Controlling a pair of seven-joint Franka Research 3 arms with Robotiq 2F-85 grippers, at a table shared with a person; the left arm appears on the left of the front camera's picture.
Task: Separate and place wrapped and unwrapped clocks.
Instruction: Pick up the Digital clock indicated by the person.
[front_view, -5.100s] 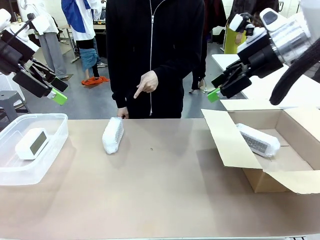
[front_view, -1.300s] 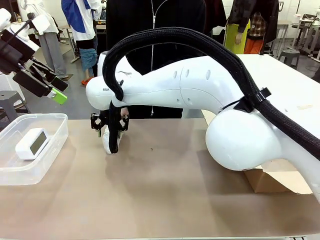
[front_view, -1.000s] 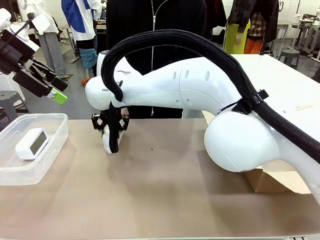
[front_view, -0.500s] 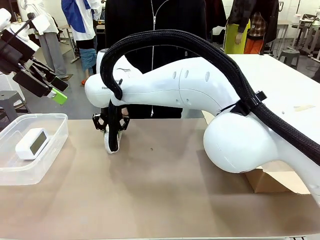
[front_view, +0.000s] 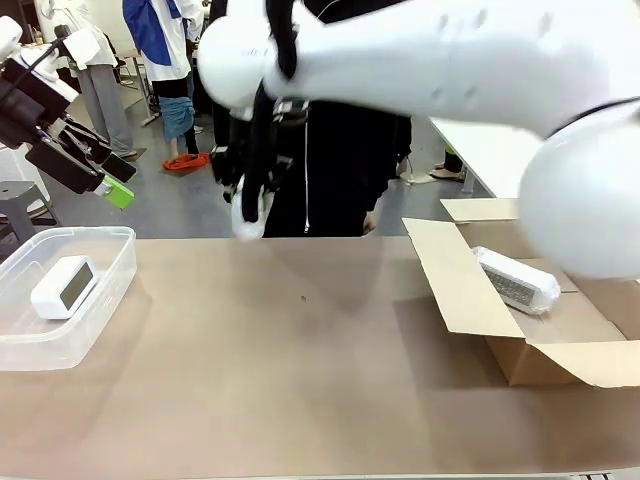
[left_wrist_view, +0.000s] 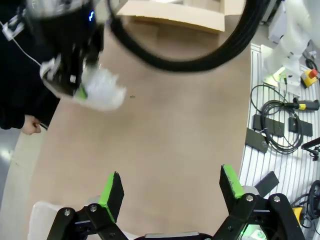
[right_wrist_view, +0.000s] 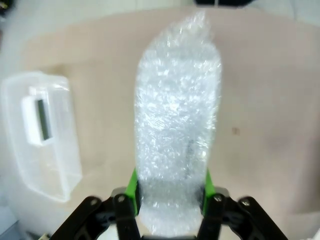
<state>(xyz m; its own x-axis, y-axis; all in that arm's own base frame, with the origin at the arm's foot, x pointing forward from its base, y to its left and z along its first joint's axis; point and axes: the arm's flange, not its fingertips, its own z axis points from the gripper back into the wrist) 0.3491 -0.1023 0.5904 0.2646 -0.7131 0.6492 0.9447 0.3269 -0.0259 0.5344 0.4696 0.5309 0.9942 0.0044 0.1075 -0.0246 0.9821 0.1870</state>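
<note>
While the right gripper (right_wrist_view: 170, 192) pinches a bubble-wrapped clock (right_wrist_view: 177, 150) aloft, seemingly clear of the table (front_view: 320, 380), the left gripper (left_wrist_view: 172, 187) hangs spread; bare clock (front_view: 63, 287) in the clear tub (front_view: 110, 290), another wrapped bundle (front_view: 515, 280) boxed (front_view: 470, 290).

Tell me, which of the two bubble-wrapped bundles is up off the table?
The bundle clamped in the robot's right hand, lifted above the table's far edge. The other wrapped bundle lies inside the open cardboard box.

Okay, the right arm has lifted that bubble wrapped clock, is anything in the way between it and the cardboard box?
Nothing visible blocks it. The right gripper holds the wrapped clock above the table's far edge, and the tabletop toward the cardboard box is bare. The box's flaps stand open; another wrapped clock already lies inside.
</note>
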